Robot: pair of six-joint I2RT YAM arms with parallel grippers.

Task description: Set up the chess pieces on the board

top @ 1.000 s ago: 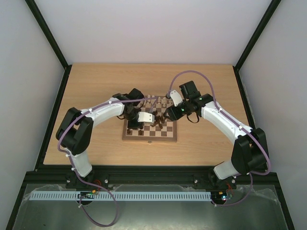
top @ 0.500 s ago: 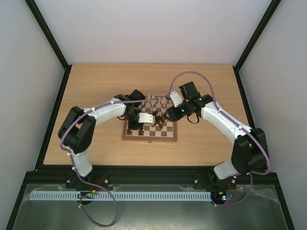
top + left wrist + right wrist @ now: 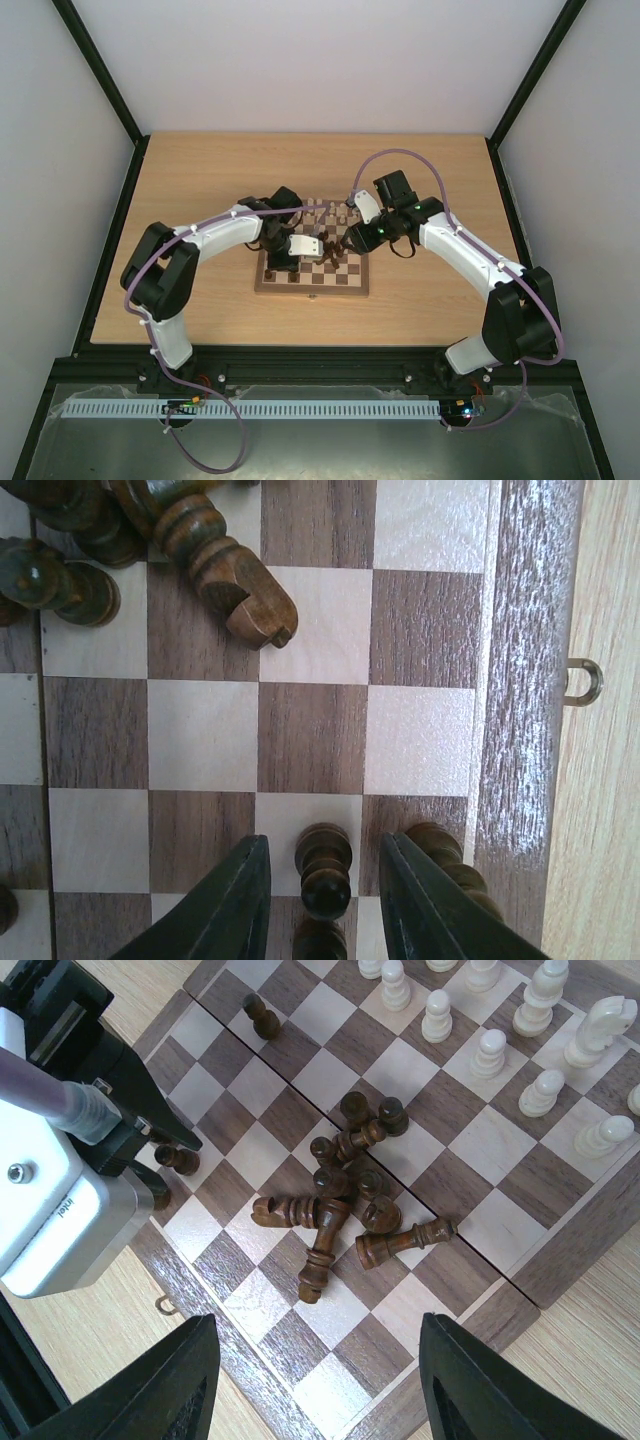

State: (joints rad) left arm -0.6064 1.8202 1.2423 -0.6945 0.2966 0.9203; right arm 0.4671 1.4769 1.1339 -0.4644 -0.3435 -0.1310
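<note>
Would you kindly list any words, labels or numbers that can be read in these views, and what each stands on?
"intel": printed sideways on the grey camera housing, in the right wrist view.
Nothing else can be read: the board and pieces show no markings.

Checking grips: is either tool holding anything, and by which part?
Nothing held: left tool stands open around an upright dark brown wooden pawn; right tool empty.

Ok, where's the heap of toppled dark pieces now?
Right wrist view, mid-frame: the dark heap lies on the board, between the cream pieces and the left gripper.
</note>
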